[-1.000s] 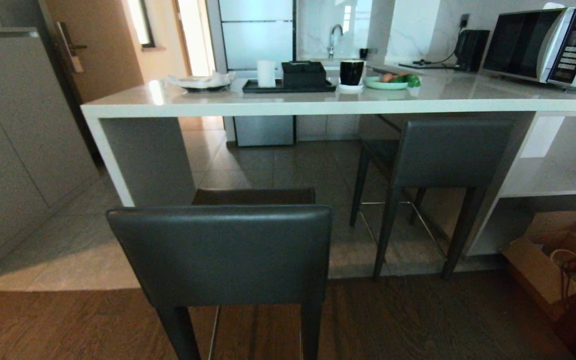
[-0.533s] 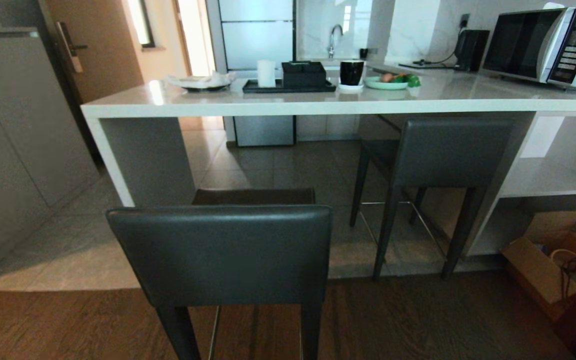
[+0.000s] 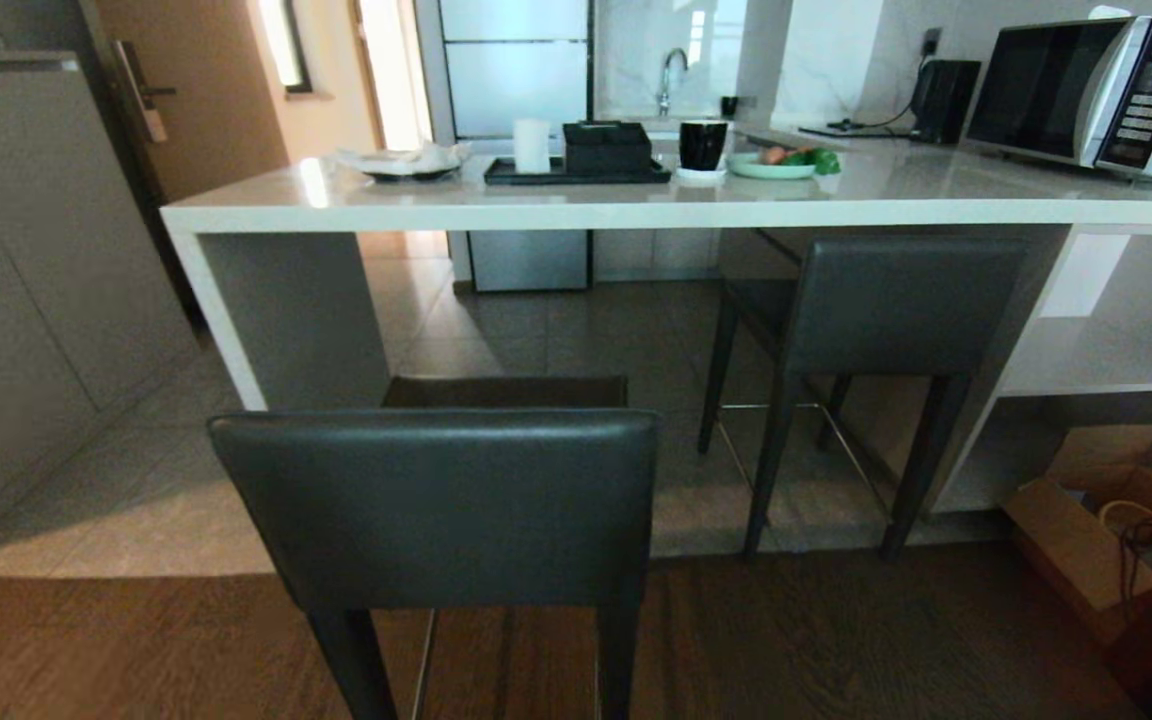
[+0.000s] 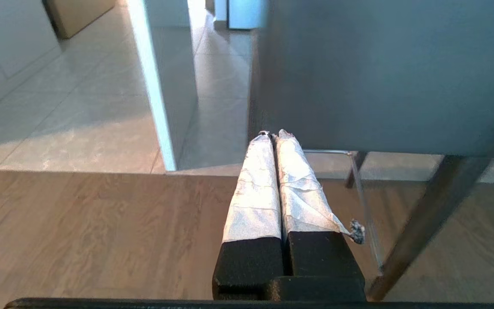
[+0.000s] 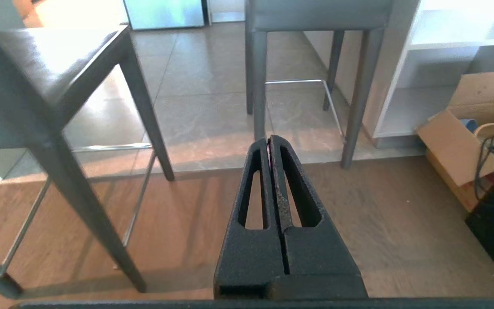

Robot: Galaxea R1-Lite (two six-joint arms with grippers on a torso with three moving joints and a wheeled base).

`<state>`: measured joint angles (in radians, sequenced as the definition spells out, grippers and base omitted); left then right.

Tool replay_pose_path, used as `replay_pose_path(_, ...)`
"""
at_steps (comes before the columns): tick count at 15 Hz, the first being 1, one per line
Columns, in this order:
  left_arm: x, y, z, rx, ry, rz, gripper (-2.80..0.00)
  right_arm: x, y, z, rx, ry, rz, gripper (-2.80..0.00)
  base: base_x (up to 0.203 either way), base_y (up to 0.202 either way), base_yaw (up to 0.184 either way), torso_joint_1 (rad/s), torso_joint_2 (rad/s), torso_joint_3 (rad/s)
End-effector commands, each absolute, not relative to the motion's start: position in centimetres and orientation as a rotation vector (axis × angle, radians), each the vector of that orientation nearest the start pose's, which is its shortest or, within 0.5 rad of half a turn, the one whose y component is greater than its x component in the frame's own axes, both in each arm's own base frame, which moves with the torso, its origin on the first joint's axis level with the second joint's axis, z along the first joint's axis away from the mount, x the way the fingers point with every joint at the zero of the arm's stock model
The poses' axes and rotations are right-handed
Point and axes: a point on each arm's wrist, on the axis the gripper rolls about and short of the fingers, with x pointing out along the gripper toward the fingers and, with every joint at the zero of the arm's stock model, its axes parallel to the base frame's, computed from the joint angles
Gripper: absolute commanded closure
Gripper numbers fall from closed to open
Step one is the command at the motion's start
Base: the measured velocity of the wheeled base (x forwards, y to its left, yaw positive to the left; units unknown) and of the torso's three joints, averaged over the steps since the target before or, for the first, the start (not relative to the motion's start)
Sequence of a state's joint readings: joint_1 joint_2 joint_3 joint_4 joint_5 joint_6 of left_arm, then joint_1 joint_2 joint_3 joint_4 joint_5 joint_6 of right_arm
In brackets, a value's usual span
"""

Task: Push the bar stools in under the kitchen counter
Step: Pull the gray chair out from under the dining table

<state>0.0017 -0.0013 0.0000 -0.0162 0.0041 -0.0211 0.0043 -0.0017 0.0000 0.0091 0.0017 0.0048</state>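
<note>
The left gripper point(image 4: 274, 134), its fingers wrapped in pale tape, is held closed and empty just behind the backrest of the near stool point(image 3: 436, 505). The right gripper point(image 5: 269, 139) is likewise pressed shut on nothing, low above the wood floor point(image 3: 836, 640). The near stool is seen standing out from the counter point(image 3: 576, 205), on the wood floor. The far stool point(image 3: 896, 300) is tucked under the counter beside the white shelves point(image 3: 1106, 370).
</note>
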Motion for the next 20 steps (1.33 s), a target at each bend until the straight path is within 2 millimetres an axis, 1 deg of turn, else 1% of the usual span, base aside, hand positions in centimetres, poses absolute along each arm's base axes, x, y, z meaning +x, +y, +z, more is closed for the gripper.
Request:
replay_pose_path(1,-2.28,0.01,7.72,-0.021,-0.017,0.006,0.0,-2.27,-0.01,7.41,0.005,0.011,0.006,0.0,0.001,-0.181,-0.002,0.001,0.0,0.002)
replay_pose_path(20,-2.28,0.0,7.71,-0.021,-0.015,0.006,0.0,-2.27,-0.01,7.41,0.005,0.011,0.007,0.0,0.0,-0.196,0.001,0.004,0.0,0.002)
